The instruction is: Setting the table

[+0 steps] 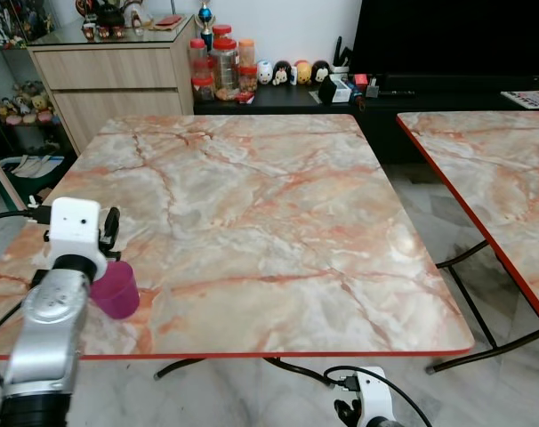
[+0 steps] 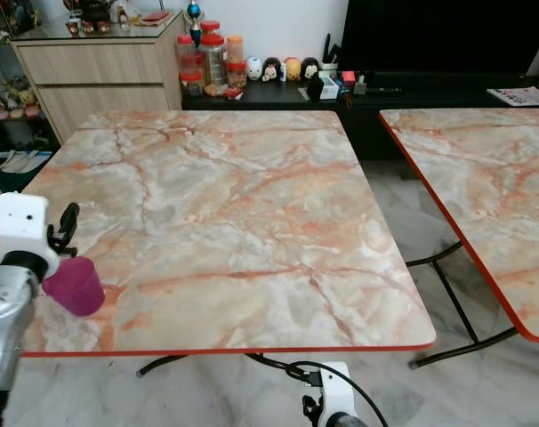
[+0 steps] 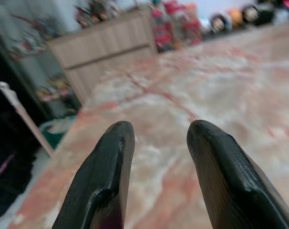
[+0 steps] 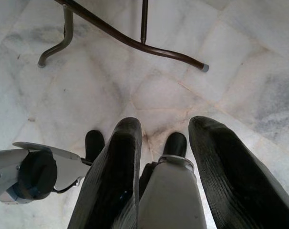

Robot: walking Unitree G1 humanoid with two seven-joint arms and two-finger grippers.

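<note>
The left gripper [image 1: 112, 233] holds the magenta cup [image 1: 116, 289] by its rim, lower left on the tabletop [image 1: 252, 213]. The cup is probably light, rigid plastic: grip the rim wall. The right gripper [image 4: 163, 157] hangs with fingers open.

Glossy marble-look table [image 1: 252, 213]; translucent plastic cup [image 1: 116, 291].

The left arm [image 1: 45, 329] is a ribbed silver tube ending in a white, boxy wrist block [image 1: 74, 227] with two small dark dots on its face, black fittings at its sides and a black cable running off it. The right arm [image 1: 369, 402] shows a white wrist piece with a black cable looped into it. Each gripper has two long, matt black fingers [image 3: 100, 183] with rounded tips, and the right wrist view also catches grey-white leg shells [image 4: 169, 200] and black feet [image 4: 175, 143].
</note>
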